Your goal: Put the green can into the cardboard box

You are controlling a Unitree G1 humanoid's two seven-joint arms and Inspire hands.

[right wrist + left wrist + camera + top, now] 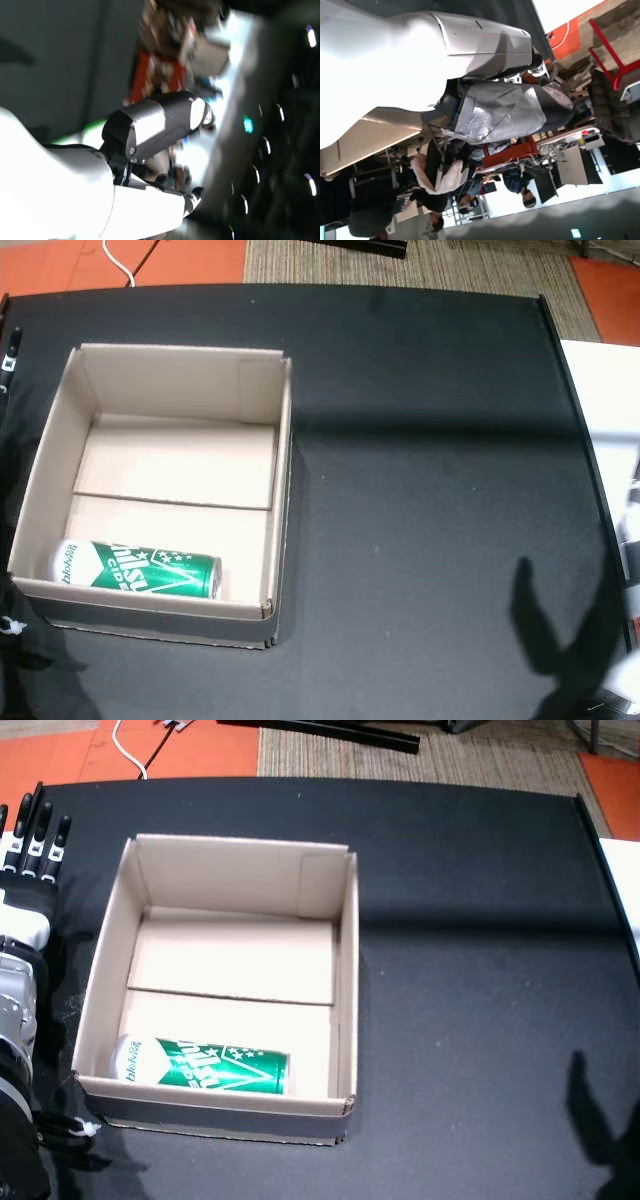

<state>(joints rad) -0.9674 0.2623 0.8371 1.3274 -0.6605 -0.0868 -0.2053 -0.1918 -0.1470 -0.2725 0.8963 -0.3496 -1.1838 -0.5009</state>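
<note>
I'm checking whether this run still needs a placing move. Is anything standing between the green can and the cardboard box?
Nothing visible does. In both head views the green can already lies on its side inside the cardboard box, along the box's near wall. The left hand is outside the box, holding nothing.

Lettering on the can only

You can see white script on the green can (203, 1066) lying inside the cardboard box (345, 960); it looks like "Chilsung Cider", but the letters are too small to read for certain.
</note>
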